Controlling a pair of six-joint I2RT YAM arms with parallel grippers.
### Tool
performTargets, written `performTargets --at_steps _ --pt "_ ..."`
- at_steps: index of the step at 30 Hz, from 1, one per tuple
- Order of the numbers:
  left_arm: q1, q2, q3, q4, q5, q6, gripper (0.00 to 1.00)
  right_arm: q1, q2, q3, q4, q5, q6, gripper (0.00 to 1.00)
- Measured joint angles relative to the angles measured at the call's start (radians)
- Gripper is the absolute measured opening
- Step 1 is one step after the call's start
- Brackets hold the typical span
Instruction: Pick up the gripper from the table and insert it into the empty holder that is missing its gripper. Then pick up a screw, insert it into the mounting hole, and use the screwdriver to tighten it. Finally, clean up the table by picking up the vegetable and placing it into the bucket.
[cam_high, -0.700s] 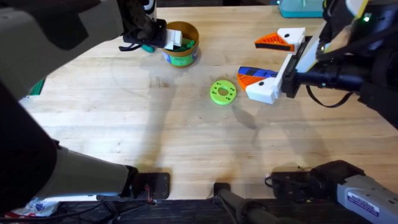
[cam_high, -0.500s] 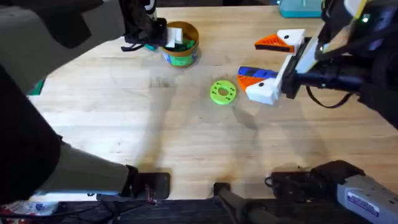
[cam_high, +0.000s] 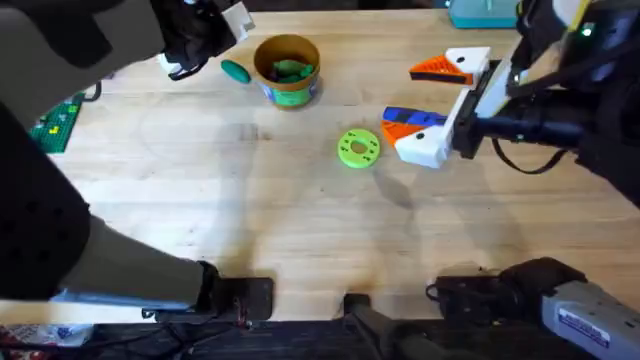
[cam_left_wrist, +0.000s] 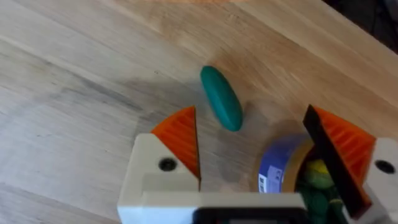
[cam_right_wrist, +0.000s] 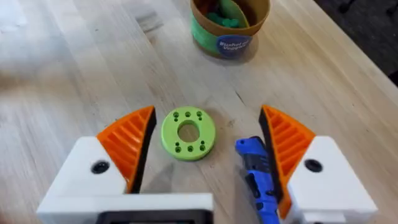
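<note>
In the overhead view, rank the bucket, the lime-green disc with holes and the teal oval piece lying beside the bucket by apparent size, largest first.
1. The bucket, with dark-green pieces inside it.
2. The lime-green disc, clearly narrower than the bucket's mouth.
3. The teal oval piece, the smallest.
All three lie on the same tabletop, so camera nearness hardly distorts this order.

A robotics lab or test bench: two arm bases are clamped at the near edge of a pale butcher-block table, at about 6 o'clock. Small test props lie on it, such as a lime-green disc with holes near the centre and a green circuit board at 9 o'clock.
</note>
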Motion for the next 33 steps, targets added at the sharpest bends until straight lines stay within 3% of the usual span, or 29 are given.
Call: performTargets --at_steps 9,19,25,27,31,33 --pt "0.012 0.181 0.000 0.054 -0.011 -0.128 0.983 0.000 0.000 0.000 0.000 0.000 0.000 0.969" --pt "0.010 0.241 0.000 0.180 -0.020 -0.146 0.979 0.000 0.000 0.000 0.000 0.000 0.000 0.969" --pt "0.012 0.247 0.008 0.145 -0.025 -0.165 0.896 0.000 0.000 0.000 0.000 0.000 0.000 0.969" --pt "0.012 0.248 0.010 0.126 -0.034 -0.165 0.819 0.000 0.000 0.000 0.000 0.000 0.000 0.969" --pt "0.005 0.254 0.011 0.125 -0.037 -0.163 0.498 0.000 0.000 0.000 0.000 0.000 0.000 0.969" --pt "0.001 0.254 0.013 0.130 -0.036 -0.164 0.387 0.000 0.000 0.000 0.000 0.000 0.000 0.969"
